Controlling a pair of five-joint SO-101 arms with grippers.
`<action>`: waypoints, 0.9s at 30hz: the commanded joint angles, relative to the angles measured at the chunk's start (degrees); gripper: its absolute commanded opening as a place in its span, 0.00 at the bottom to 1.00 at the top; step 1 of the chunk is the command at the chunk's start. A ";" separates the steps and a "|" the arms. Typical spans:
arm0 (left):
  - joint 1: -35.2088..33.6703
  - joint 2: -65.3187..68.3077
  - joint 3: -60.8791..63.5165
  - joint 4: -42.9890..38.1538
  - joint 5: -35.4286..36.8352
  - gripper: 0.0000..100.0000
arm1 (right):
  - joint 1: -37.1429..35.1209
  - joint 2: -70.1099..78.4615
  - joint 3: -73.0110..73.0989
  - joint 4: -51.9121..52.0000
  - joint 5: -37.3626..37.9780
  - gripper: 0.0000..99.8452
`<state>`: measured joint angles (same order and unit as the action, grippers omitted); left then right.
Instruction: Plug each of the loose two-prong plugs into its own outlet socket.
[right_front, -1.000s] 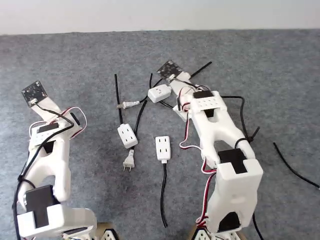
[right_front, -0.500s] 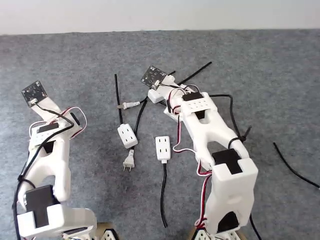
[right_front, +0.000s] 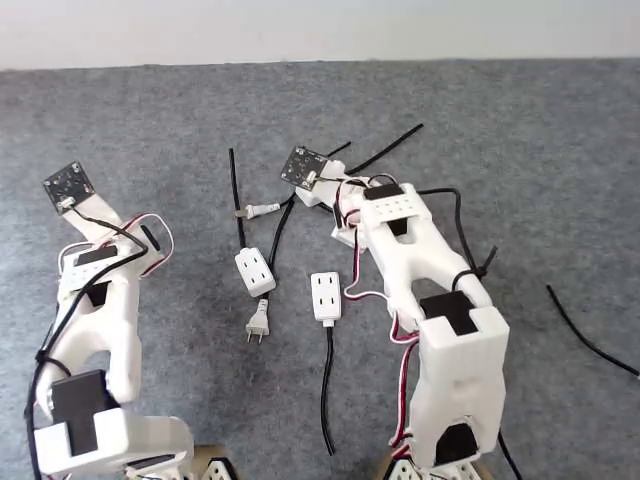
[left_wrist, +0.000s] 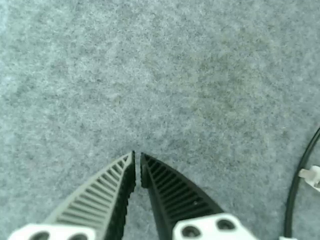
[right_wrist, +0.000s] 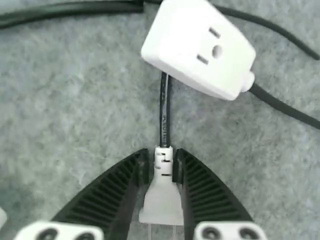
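My right gripper (right_wrist: 160, 162) is part open around a white two-prong plug (right_wrist: 161, 200), whose black cord (right_wrist: 164, 107) runs under a white outlet socket (right_wrist: 197, 47) just beyond the fingertips. From above, this gripper (right_front: 318, 193) sits over that socket at mid table. Two more white sockets (right_front: 254, 271) (right_front: 325, 296) lie nearer the front. One loose plug (right_front: 248, 211) lies left of the right gripper, another (right_front: 258, 325) below the left socket. My left gripper (left_wrist: 137, 159) is shut on nothing over bare carpet at the far left (right_front: 72, 195).
Black cords (right_front: 238, 195) trail across the grey carpet around the sockets, one (right_front: 327, 390) running toward the front edge. Another cord (right_front: 590, 340) lies loose at the right. A cord and a white plug tip (left_wrist: 311, 176) lie to one side of the left gripper.
The right arm has swung left, bringing its gripper over the far white socket. The left arm has not moved.
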<state>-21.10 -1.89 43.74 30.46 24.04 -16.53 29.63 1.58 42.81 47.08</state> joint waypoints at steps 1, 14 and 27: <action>-0.09 -0.26 -2.59 0.26 -0.09 0.02 | 0.66 3.21 -8.62 4.53 0.44 0.10; -0.09 -0.26 -2.59 0.26 -0.09 0.02 | 1.71 8.92 -18.20 13.23 0.00 0.01; -0.09 -0.26 -2.59 0.26 -0.09 0.02 | 8.75 -2.68 -16.62 36.88 -24.09 0.01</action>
<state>-21.10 -1.89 43.74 30.46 24.04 -11.16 32.18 -15.30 73.58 28.62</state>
